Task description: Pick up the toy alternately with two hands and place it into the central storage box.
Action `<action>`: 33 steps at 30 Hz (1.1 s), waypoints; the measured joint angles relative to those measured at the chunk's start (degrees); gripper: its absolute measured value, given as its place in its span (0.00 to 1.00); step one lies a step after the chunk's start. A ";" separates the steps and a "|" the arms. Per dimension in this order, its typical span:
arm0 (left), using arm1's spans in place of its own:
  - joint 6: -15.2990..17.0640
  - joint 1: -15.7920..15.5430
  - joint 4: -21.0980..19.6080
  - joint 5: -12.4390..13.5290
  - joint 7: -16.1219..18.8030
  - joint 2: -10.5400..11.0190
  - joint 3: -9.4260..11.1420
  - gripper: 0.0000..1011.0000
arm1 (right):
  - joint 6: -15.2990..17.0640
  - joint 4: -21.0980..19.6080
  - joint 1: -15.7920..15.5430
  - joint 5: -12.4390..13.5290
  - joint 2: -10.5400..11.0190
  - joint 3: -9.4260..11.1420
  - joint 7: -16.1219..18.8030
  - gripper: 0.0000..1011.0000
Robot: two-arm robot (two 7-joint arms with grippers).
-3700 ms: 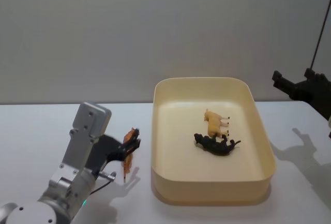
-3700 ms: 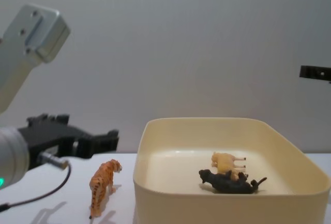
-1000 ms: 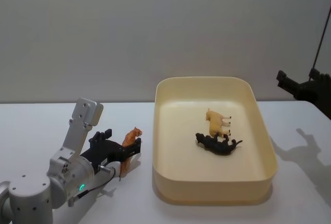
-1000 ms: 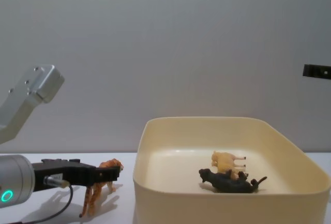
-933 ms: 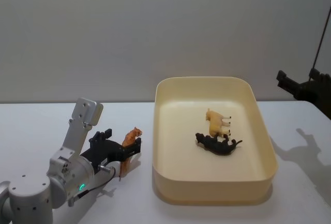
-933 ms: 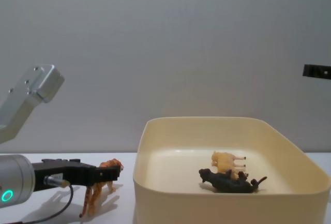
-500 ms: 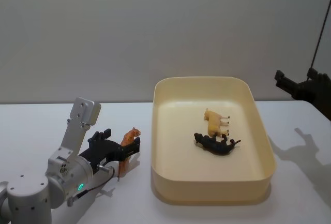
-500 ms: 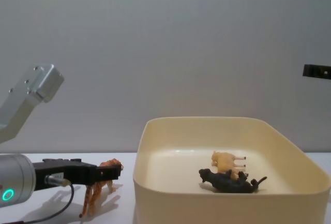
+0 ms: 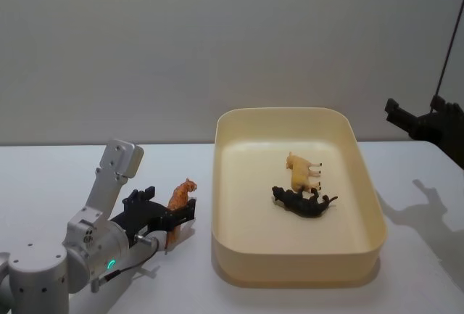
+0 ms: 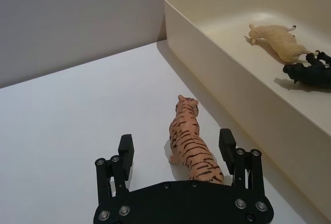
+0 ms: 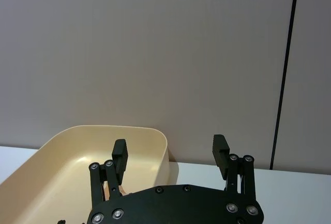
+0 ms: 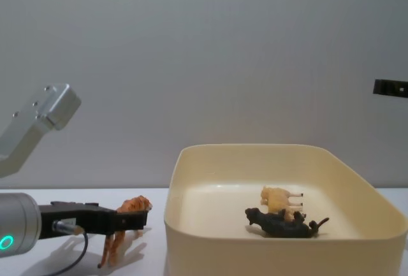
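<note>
Left gripper (image 10: 176,146) low over the white table (image 9: 43,176), jaws spread wide on either side of an orange striped tiger figure (image 10: 190,146), fingers (image 10: 125,147) clear of its flanks. Tiger upright on its feet, head toward the back wall, just beside the left long wall of the cream-yellow storage box (image 9: 370,205), a narrow strip of bare table between figure and tub. Green ring light (image 12: 5,243) lit on the silver arm behind the claw. Open tabletop to the left of the tiger and ahead of it. Inside the box, two figures: one tan animal (image 9: 303,170) on its side, one black animal (image 9: 303,202) just in front of it and touching it, both near the middle from left to right, with wide bare floor around them. Right gripper (image 11: 169,155) raised well off to the right of the box, jaws apart and holding nothing. Count: three toy animals, one box, two grippers.
</note>
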 joint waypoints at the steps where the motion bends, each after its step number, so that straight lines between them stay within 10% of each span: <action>1: 0.17 0.00 -0.03 0.06 -0.04 0.01 0.00 0.99 | 0.00 0.00 0.00 0.00 0.00 0.00 0.00 0.99; 33: 1.32 0.11 -0.64 1.38 -0.30 0.09 0.12 0.29 | 0.00 0.00 0.00 0.00 0.00 0.00 0.00 0.99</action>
